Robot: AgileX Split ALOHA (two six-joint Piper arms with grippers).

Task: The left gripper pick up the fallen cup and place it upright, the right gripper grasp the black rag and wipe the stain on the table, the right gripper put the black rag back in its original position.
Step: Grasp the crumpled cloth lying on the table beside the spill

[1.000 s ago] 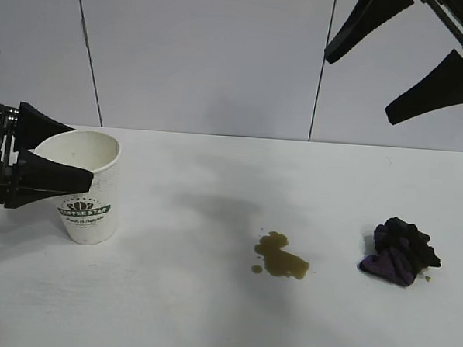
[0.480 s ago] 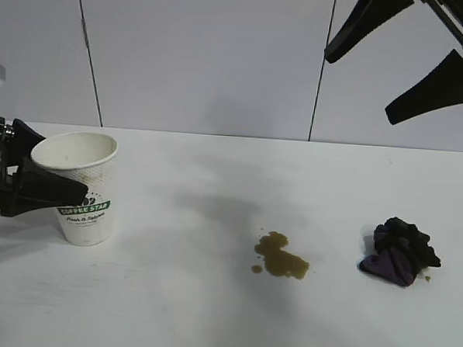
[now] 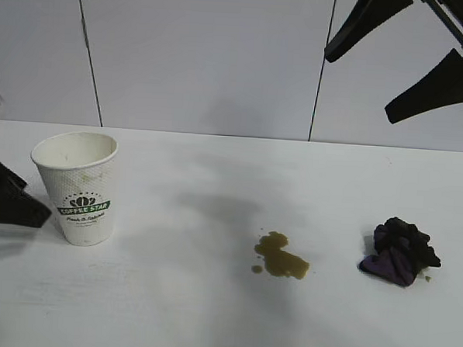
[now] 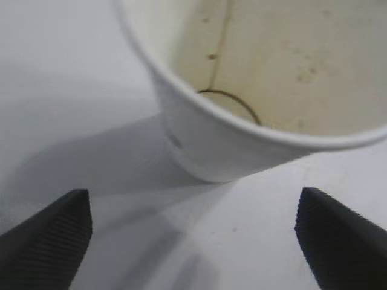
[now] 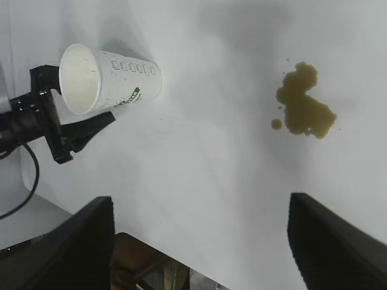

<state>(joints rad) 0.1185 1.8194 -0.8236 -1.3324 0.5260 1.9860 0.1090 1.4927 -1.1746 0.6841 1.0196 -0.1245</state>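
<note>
white wall panels with dark vertical seams are seen behind the table (image 3: 208, 320), a wide matte white surface.

item: the cup (image 3: 79, 187). white dimpled paper, green logo band, rolled rim. found upright on the table at the exterior view's left, mouth up. brownish streaks are noted on its inner wall in the left wrist view (image 4: 242, 84). seen also in the right wrist view (image 5: 109, 81).

item: the left gripper (image 3: 5, 200). mostly cut off at the exterior view's left edge; only a black part is shown, just beside the cup and apart from it. in the left wrist view (image 4: 193, 238) its two ribbed black fingertips (image 4: 48, 232) are spread wide, one to each side of the cup's base, with bare table between them and nothing gripped.

item: the stain (image 3: 280, 258). olive-brown irregular blotch with a small separate droplet beside it, located near the table's middle, between cup and rag. also shown in the right wrist view (image 5: 302, 109).

item: the black rag (image 3: 401, 251). bunched black cloth with purple patches, lying on the table at the exterior view's right, well apart from the stain.

item: the right gripper (image 3: 396, 69). held high in the exterior view's upper right, above the rag, well clear of the table. fingers (image 5: 329, 244) are parted wide and nothing is held.
</note>
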